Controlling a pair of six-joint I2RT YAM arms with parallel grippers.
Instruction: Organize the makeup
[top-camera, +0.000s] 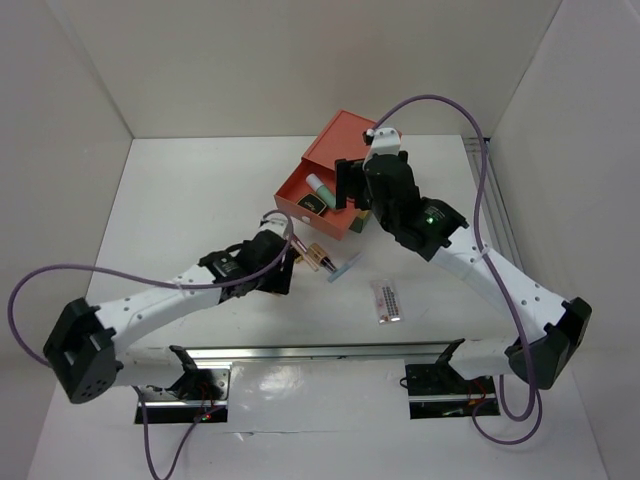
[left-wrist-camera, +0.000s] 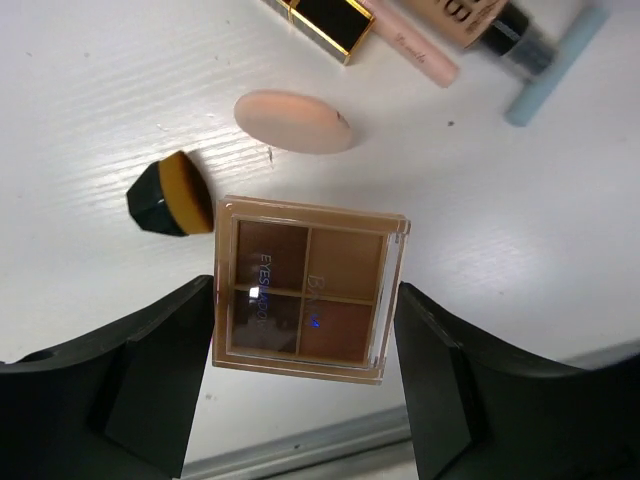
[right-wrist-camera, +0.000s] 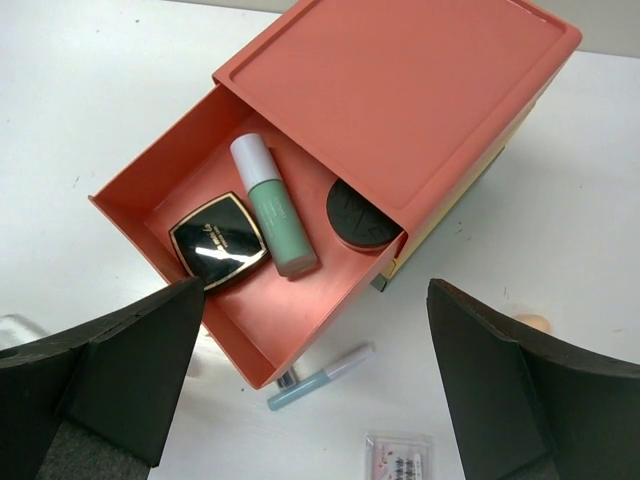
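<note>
My left gripper (left-wrist-camera: 305, 345) is shut on a tan eyeshadow palette (left-wrist-camera: 308, 300), one finger against each side edge, low over the table. Beyond it lie a peach sponge (left-wrist-camera: 295, 121), a stubby black brush (left-wrist-camera: 170, 195), a black-gold lipstick (left-wrist-camera: 325, 20), a pink tube (left-wrist-camera: 415, 45) and a blue stick (left-wrist-camera: 555, 65). My right gripper (right-wrist-camera: 315, 300) hangs open above the open coral drawer (right-wrist-camera: 150, 205). In that drawer lie a black square compact (right-wrist-camera: 218, 240), a white-green tube (right-wrist-camera: 272, 205) and a round dark compact (right-wrist-camera: 358, 215).
The coral drawer box (top-camera: 345, 150) stands at the back centre, its drawer pulled toward the arms. A clear lash pack (top-camera: 386, 298) lies right of centre, the blue stick (top-camera: 343, 268) just left of it. White walls enclose the table on three sides.
</note>
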